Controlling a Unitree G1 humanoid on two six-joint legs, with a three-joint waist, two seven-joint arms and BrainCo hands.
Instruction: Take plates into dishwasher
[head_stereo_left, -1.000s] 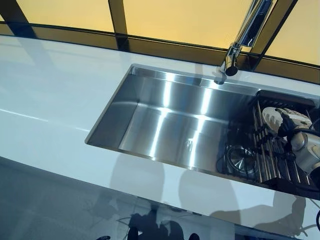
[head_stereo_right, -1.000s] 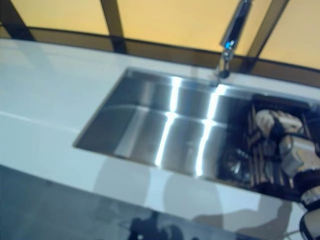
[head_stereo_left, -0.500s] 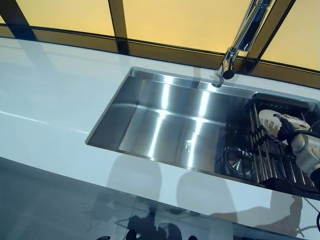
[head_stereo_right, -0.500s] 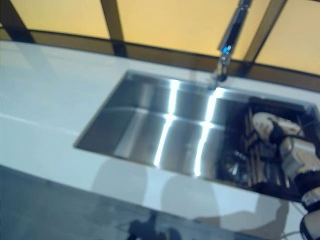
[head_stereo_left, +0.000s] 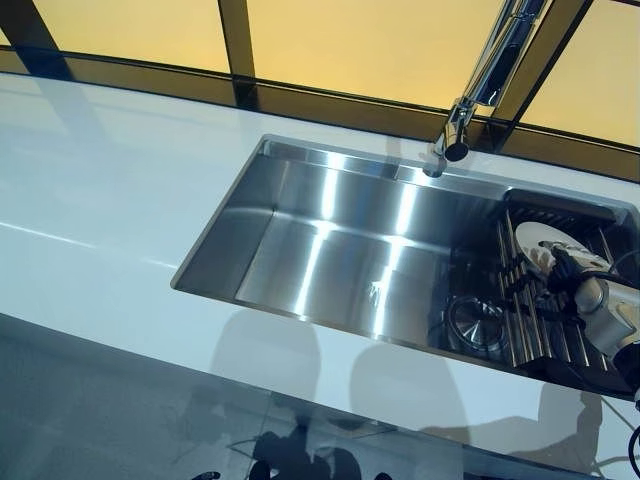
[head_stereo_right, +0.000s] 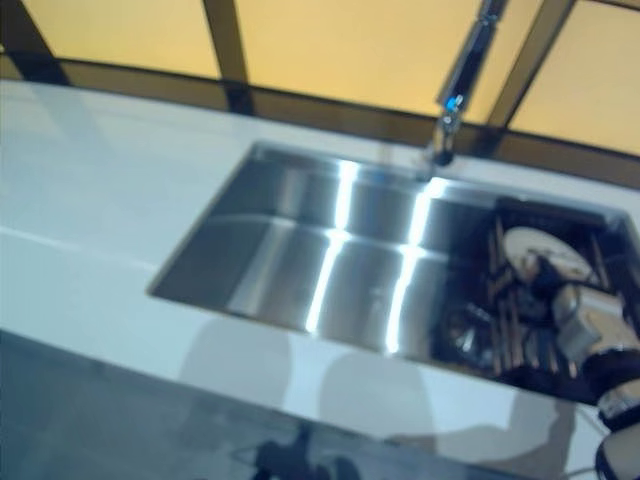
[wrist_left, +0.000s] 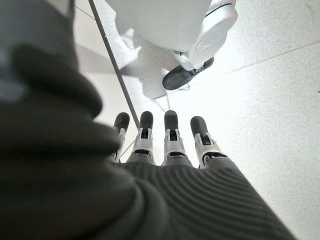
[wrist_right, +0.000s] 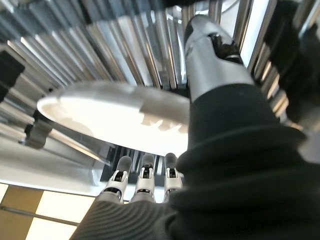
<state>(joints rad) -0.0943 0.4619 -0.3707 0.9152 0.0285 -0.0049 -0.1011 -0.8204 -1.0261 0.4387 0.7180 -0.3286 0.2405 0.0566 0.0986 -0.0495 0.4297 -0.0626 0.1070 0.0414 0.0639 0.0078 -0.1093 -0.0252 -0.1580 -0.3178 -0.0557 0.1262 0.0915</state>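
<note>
A white plate (head_stereo_left: 545, 243) stands in the dark rack (head_stereo_left: 530, 325) at the right end of the steel sink (head_stereo_left: 320, 250). My right hand (head_stereo_left: 600, 300) reaches over the rack from the right, just beside the plate. In the right wrist view the plate (wrist_right: 110, 117) lies between the thumb (wrist_right: 215, 65) and the straight fingers (wrist_right: 145, 177), which are not closed on it. My left hand (wrist_left: 170, 145) hangs open over the floor, away from the sink, and holds nothing.
A tall faucet (head_stereo_left: 480, 70) leans over the sink's back edge. A round drain (head_stereo_left: 472, 318) sits in the basin beside the rack. White counter (head_stereo_left: 100, 200) spreads to the left, with windows behind it.
My right hand has slid towards the near right of the rack, and more of the plate's face shows. The view itself has shifted slightly.
</note>
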